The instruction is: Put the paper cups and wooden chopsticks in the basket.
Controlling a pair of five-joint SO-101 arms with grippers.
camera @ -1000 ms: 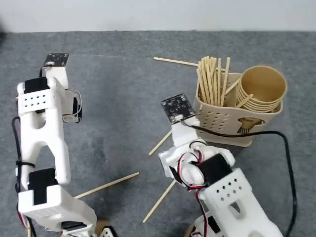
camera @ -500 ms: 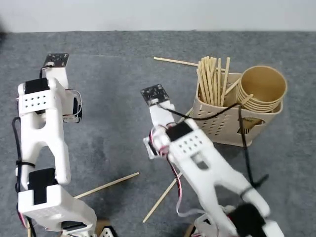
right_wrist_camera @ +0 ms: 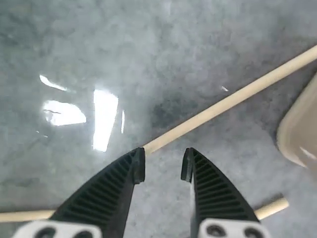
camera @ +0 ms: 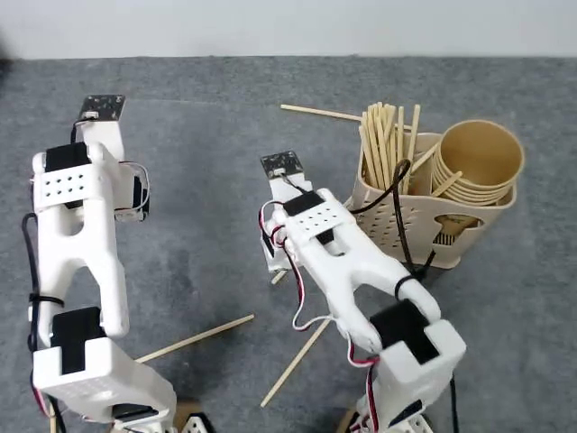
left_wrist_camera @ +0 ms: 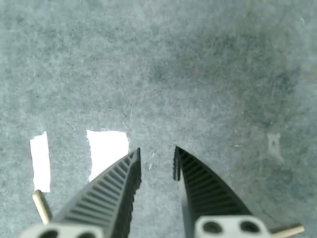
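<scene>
Basket (camera: 410, 230) stood on grey carpet (camera: 207, 180), right arm's side. In it: chopsticks (camera: 388, 144) bundled upright, nested cups (camera: 478, 158) beside them. Far stick (camera: 320, 112) lay behind the basket; two more sticks (camera: 194, 338) lay near the arm bases. Right gripper (right_wrist_camera: 162, 166): jaws narrowly apart, empty, end of a loose stick (right_wrist_camera: 223, 104) just beside one tip. Left gripper (left_wrist_camera: 156, 163): narrowly apart, empty, over carpet. White wall (camera: 288, 27) beyond.

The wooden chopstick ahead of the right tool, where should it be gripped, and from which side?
Grip the wooden chopstick near its free end, from straight above: it lies flat on the grey carpet, and that end sits ahead of the open right tool, clear of the beige basket.
</scene>
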